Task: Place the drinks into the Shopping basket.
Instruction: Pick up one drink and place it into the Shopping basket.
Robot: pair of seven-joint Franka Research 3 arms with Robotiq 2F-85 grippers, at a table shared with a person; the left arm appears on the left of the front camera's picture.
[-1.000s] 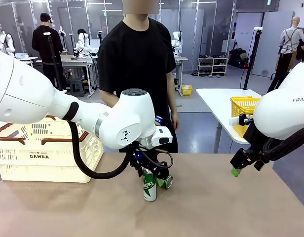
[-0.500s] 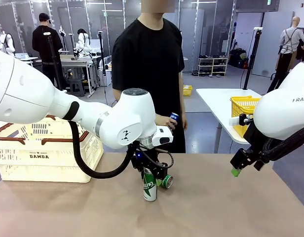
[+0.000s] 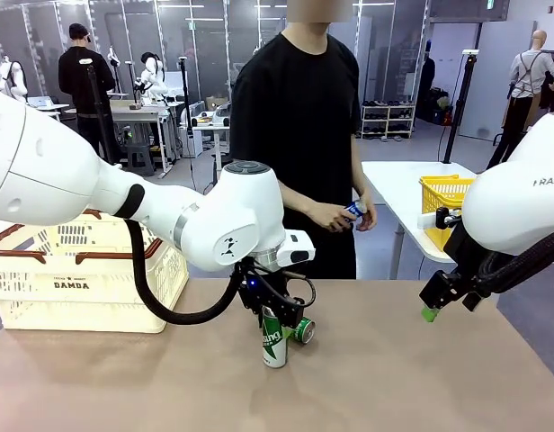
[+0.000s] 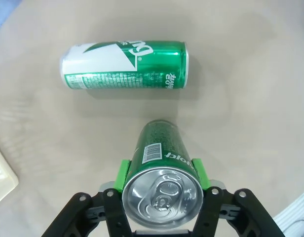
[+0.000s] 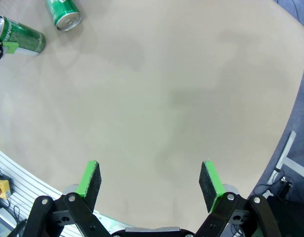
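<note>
Left gripper [image 4: 162, 172] pinches the upright green can [image 3: 273, 340] mid-desk, apparently snugly; right gripper [image 5: 149, 177] hangs spread. Next: lift toward Shopping basket [image 3: 43, 301], left edge.

The word "DAMDA" is printed in dark letters on the side of the cream Shopping basket [image 3: 43, 301], at the left edge of the table [image 3: 394, 378]. The letters "RAN" show on the white right arm [image 3: 515, 211]. The standing green can [image 4: 164, 143] has a barcode [image 4: 152, 151] and white writing that cannot be read.
</note>
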